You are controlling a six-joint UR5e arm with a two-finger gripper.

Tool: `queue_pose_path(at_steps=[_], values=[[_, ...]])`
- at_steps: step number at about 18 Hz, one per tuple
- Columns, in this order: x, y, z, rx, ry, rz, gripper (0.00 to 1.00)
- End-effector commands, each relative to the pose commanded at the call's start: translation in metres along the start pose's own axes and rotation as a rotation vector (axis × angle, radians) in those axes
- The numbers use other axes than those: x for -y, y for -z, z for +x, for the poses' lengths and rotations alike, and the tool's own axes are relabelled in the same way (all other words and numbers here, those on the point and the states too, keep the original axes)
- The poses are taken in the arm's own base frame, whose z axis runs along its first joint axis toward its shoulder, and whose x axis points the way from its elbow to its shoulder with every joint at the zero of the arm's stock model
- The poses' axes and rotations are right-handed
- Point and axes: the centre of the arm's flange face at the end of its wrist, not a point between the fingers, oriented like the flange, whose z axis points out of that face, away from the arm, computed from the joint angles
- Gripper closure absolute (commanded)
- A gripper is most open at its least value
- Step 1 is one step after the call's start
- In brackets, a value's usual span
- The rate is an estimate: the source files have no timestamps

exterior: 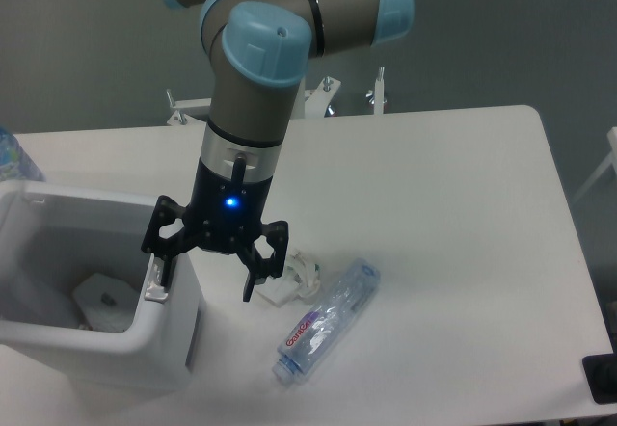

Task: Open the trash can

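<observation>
The trash can [154,354], a big white boxy bin, stands at the table's left front with its top uncovered, so the inside shows. Pale crumpled stuff [96,301] lies at its bottom. The lid itself does not show. My gripper [204,289] hangs open over the bin's right rim. Its left finger [160,270] is down on the grey push-button [154,289] on that rim, while its right finger [253,281] is outside the bin above the table. Nothing is held between the fingers.
A clear plastic water bottle [326,320] lies on the table right of the gripper. A small white object [294,277] sits just behind the right finger. A blue-labelled bottle [12,156] peeks in at the left edge, and a black item [600,378] at the bottom right corner.
</observation>
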Motion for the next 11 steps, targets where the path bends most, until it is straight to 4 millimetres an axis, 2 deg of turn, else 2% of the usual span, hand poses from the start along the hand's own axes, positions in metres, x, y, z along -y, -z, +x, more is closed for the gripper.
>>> queue_pose_path(at_steps=[6,11], values=[[0.012,0.018,0.003,0.01,-0.004,0.036,0.0],[0.012,0.026,-0.037,0.1,-0.022,0.055,0.0]])
